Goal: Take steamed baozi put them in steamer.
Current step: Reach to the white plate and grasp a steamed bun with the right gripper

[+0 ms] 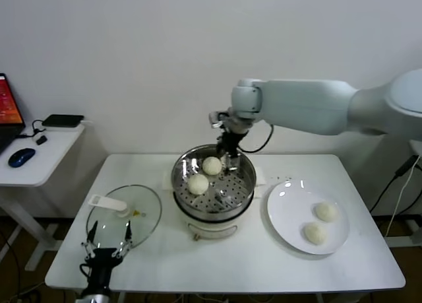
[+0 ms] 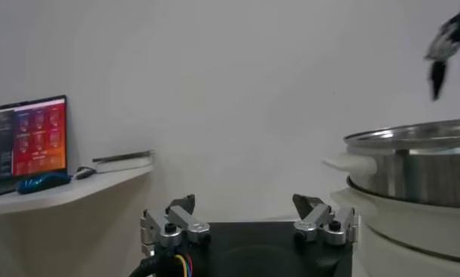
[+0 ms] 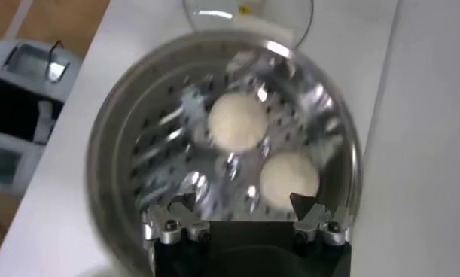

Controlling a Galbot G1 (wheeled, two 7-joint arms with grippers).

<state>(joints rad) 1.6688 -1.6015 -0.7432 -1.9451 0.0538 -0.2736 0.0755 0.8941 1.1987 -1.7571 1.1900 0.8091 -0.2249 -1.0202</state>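
Observation:
The steamer point(image 1: 217, 215) stands mid-table, a shiny steel pot on a white base. Two steamed baozi point(image 1: 211, 165) point(image 1: 198, 184) lie side by side on its perforated tray. Two more baozi point(image 1: 326, 212) point(image 1: 315, 234) rest on the white plate point(image 1: 290, 207) to the right. My right gripper point(image 1: 227, 148) hangs over the pot's back rim, open and empty. In the right wrist view it point(image 3: 241, 203) looks down into the steamer point(image 3: 109, 158), with one baozi point(image 3: 288, 178) just beyond a fingertip and the other baozi point(image 3: 236, 122) farther in. My left gripper point(image 1: 105, 240) is parked open at the table's front left.
A round glass lid point(image 1: 124, 217) with a white handle lies flat left of the steamer, just beyond the left gripper point(image 2: 245, 203). A low side table at far left carries a laptop and a blue mouse point(image 1: 21, 157). The wall stands close behind the table.

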